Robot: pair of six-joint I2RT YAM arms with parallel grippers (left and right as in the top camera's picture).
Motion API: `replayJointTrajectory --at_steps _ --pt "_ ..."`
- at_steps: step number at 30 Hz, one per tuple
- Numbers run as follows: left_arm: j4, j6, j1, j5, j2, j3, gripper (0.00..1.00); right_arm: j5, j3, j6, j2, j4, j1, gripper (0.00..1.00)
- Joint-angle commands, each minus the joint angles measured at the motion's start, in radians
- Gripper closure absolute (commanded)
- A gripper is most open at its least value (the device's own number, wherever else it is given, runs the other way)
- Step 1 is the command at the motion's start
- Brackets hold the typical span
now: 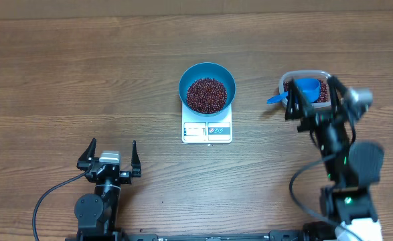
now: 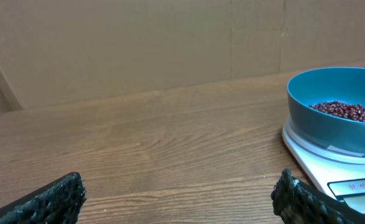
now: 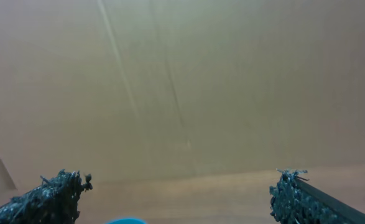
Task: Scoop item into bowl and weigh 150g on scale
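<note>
Overhead, the blue bowl (image 1: 207, 75) sits on the white scale (image 1: 207, 131) near the middle of the wooden surface (image 1: 82, 67), and a layer of red-brown beans (image 1: 206, 94) covers its bottom. More beans lie in the clear tub (image 1: 303, 73) to the right, along with a small blue scoop (image 1: 306, 88) whose handle (image 1: 274, 100) pokes out over the tub's left rim.

The right pincer (image 1: 315, 99) hangs over the tub, spread wide and holding nothing. Its fingers are well above the scoop and do not touch it. The left pincer (image 1: 112, 152) is also released and empty, raised above the surface and well apart from the scale.

The beans are tiny, hard and loose, so they will likely roll, pour and scatter, and no finger could pinch them one by one. They are best moved in the scoop, which looks light and stiff. The sensible place to grip it is the handle, held level so nothing spills.

The bowl has a smooth, plain wall that would probably slip in a grip. It looks light even with its load, and any nudge could upset the weighing, so it is better left alone. The display (image 1: 195, 131) is too small to read.
</note>
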Motion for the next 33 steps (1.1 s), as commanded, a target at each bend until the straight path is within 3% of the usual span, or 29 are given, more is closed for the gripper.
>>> replayJointTrajectory --at_steps 1,7,21,27,33 --pt "0.0 0.001 0.006 -0.004 -0.011 -0.004 0.0 -0.006 -0.16 0.008 -0.114 0.129 -0.007 0.0" --pt "0.0 0.001 0.006 -0.004 -0.011 -0.004 0.0 -0.006 -0.416 0.008 -0.355 0.274 -0.013 0.0" --pt "0.0 0.001 0.006 -0.004 -0.011 -0.004 0.0 -0.011 -0.426 -0.001 -0.698 -0.172 -0.084 0.0" --pt "0.0 0.001 0.006 -0.004 -0.011 -0.004 0.0 -0.06 -0.426 -0.006 -0.702 -0.293 -0.138 0.0" --pt "0.0 0.001 0.006 -0.004 -0.011 -0.004 0.01 -0.167 -0.426 -0.209 -0.702 -0.362 -0.138 0.0"
